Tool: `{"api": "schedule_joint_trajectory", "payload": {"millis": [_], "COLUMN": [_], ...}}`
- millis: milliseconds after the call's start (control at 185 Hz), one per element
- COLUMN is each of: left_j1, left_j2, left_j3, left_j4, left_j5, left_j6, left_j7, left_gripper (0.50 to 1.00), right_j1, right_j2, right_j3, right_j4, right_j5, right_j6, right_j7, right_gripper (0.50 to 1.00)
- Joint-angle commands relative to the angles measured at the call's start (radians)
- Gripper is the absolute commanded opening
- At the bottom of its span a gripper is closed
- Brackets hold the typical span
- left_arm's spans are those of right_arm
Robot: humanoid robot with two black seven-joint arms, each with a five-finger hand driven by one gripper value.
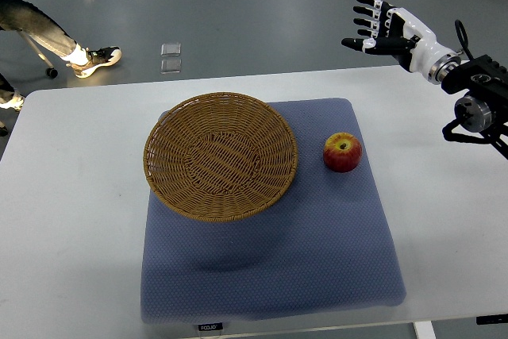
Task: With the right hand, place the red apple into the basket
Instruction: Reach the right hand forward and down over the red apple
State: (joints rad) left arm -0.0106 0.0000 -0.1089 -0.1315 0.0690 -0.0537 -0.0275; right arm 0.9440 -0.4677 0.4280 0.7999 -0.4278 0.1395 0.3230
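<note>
A red apple (342, 152) with a yellow patch near its stem sits on the blue mat (317, 236), just right of the basket. The round wicker basket (220, 156) lies on the mat's upper left part and holds nothing. My right hand (376, 26) is raised at the upper right, beyond the table's far edge, fingers spread and holding nothing. It is well above and to the right of the apple. My left arm does not show.
The mat lies on a white table (71, 220). A person's leg and shoe (95, 57) show on the floor at the upper left. A small clear object (170, 58) lies on the floor behind the table.
</note>
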Motion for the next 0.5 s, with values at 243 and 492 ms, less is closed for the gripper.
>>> {"api": "schedule_joint_trajectory", "payload": {"millis": [243, 492], "left_j1": [0.0, 0.0], "left_j2": [0.0, 0.0], "left_j3": [0.0, 0.0], "left_j4": [0.001, 0.0], "left_j5": [0.0, 0.0], "left_j6": [0.0, 0.0], "left_j7": [0.0, 0.0], "left_gripper": [1.0, 1.0], "right_j1": [0.039, 0.041], "right_j2": [-0.132, -0.14], "right_j3": [-0.031, -0.032], "right_j4": [0.16, 0.237], "right_j5": [-0.543, -0.759], "right_j6": [0.242, 0.348], "right_j7": [0.007, 0.013], "right_gripper": [0.924, 0.924]}}
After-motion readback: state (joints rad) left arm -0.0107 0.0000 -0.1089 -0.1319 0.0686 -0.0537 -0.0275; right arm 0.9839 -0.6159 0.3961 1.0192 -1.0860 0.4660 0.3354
